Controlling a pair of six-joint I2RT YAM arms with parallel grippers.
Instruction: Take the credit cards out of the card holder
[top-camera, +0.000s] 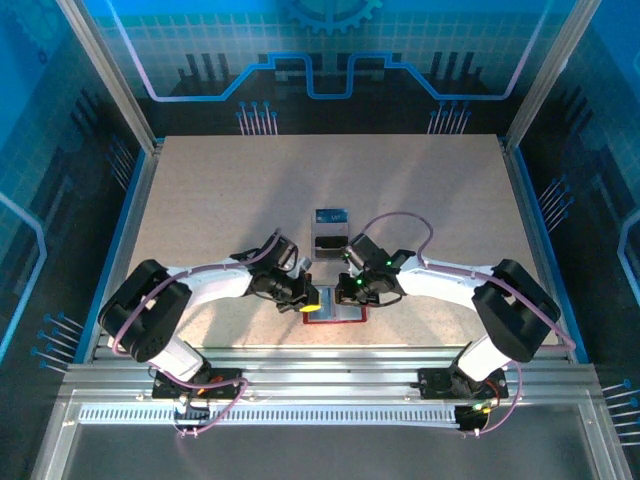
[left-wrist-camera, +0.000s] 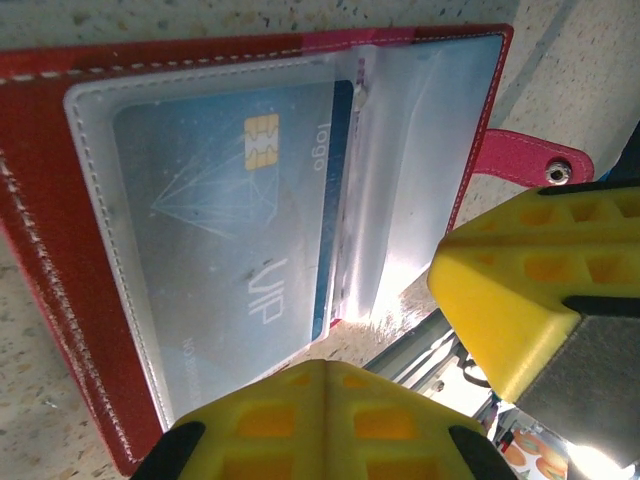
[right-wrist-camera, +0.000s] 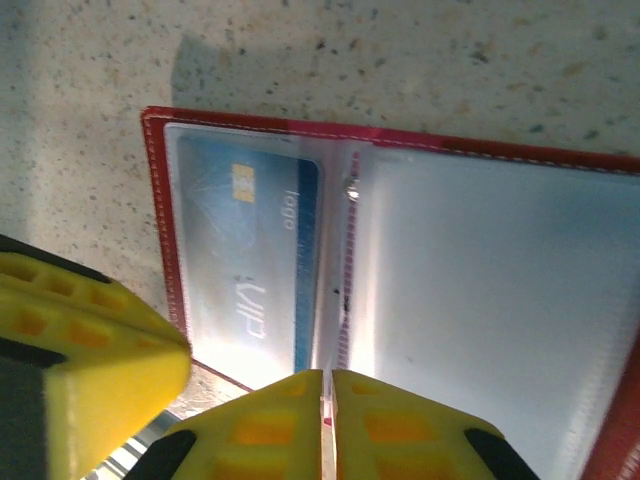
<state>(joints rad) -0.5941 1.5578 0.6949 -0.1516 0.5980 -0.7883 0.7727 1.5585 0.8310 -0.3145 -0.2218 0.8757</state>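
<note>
speckled beige table, blue walls; card holder open flat, l gripper & r gripper both closed

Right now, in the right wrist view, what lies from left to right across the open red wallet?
Red stitched wallet border, blue chip card in clear pocket, small shiny stud at centre fold, pale clear plastic pocket.
</note>
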